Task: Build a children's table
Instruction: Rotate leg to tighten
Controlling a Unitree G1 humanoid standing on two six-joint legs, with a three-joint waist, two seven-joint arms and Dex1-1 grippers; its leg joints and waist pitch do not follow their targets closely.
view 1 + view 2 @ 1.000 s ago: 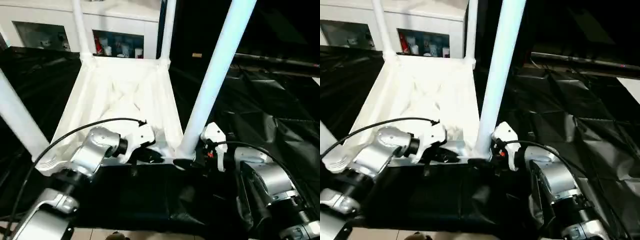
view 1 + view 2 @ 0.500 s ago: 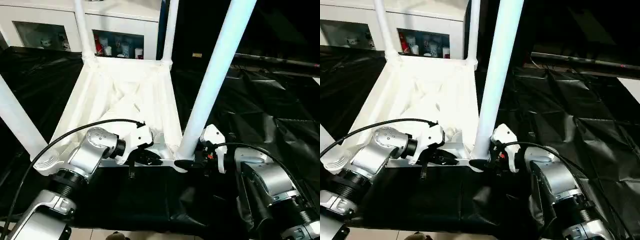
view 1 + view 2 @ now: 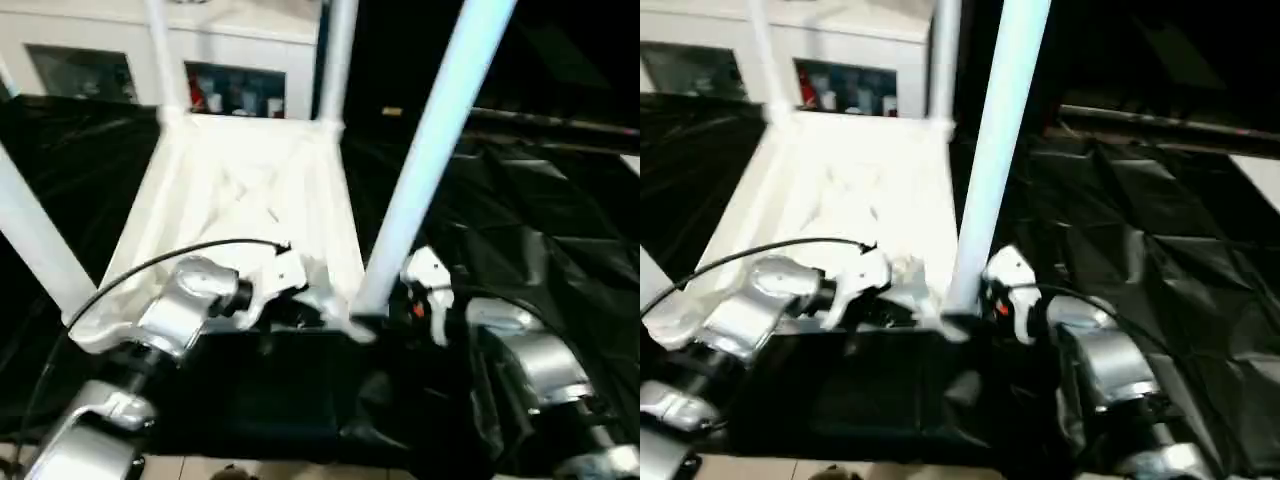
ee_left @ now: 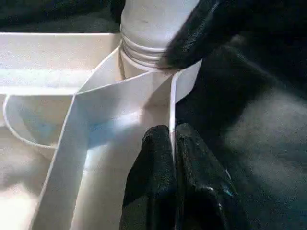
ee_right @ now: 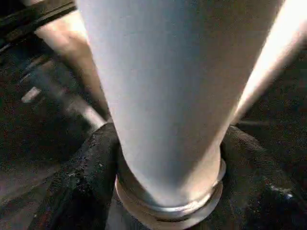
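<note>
Tabletop (image 3: 250,210) lies underside-up on the black-draped bench (image 3: 530,230), all four legs standing in corner sockets. My left claw (image 4: 173,158) is pinched together on the thin near rim, steadying it. My right claw (image 5: 168,191) sits around the base of the near right leg (image 3: 425,160), at about 4 o'clock of the tabletop, fingers (image 5: 81,182) flanking the tube. Judging this the last leg being seated. Next: twist or press it fully home while the rim stays braced.

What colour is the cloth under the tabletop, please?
The cloth under the tabletop is black, clearest in the left eye view.
</note>
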